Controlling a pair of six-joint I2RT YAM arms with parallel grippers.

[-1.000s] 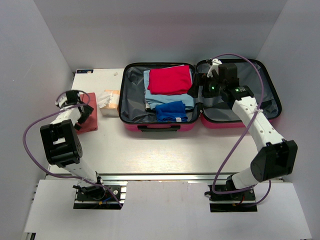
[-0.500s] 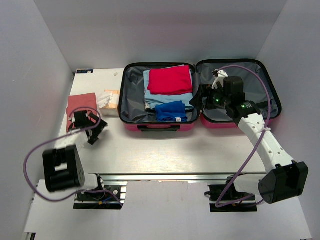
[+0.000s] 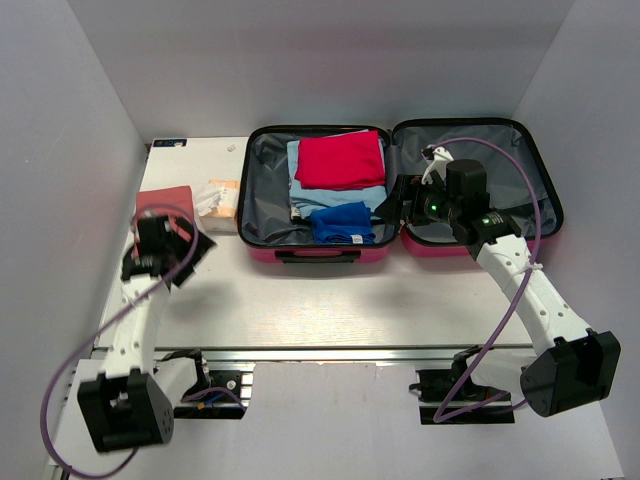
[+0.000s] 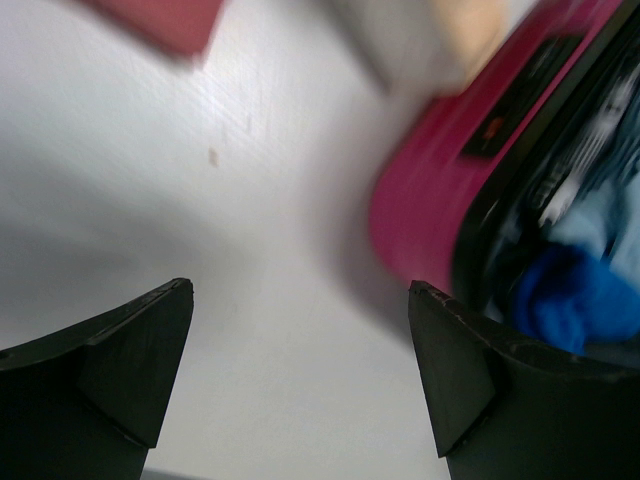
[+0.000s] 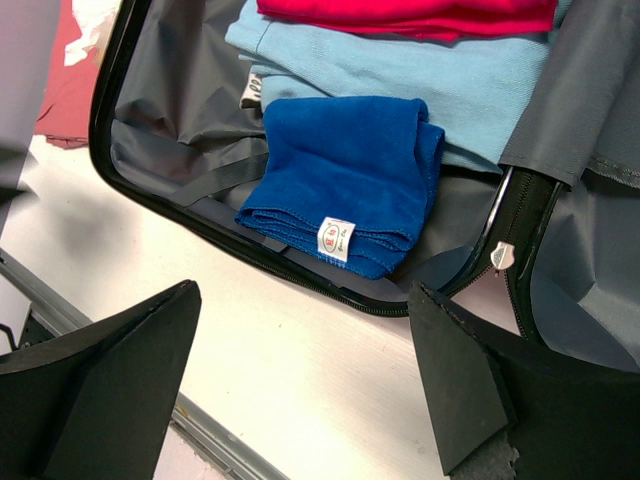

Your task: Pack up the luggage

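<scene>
Left wrist view: the left fingers [image 4: 110, 350] stand wide apart with nothing between them, only bare tabletop [image 4: 250, 210] below. The picture is blurred. The pink shell of the luggage [image 4: 440, 170] fills the right side, and a blue towel [image 4: 575, 300] shows inside its rim. A corner of a dusty red cloth [image 4: 160, 20] lies at the top left, well apart from the fingers.

Right wrist view: the right fingers [image 5: 110, 370] are also fully spread and hold nothing. They hang over the near edge of the open case, by the hinge where the two halves meet. Under them the blue towel lies folded on the grey lining, its label turned up. A light blue garment [image 5: 400, 70] lies beyond it, with a red garment [image 5: 410, 10] on top.

Top view: the luggage lies open and flat at the far middle of the tabletop, with the clothes stacked in its left half. Its right half shows only lining. The dusty red cloth and a pale packet [image 3: 217, 198] sit to the left of the case, outside it. The left arm is just in front of the cloth.

Packing looks partly done, with a new fetch about to start. The next move probably falls to the left arm. It would need to turn toward the red cloth, lower over it, pinch a fold and lift it clear of the black rim into the case. The right arm would have to leave that path free.
</scene>
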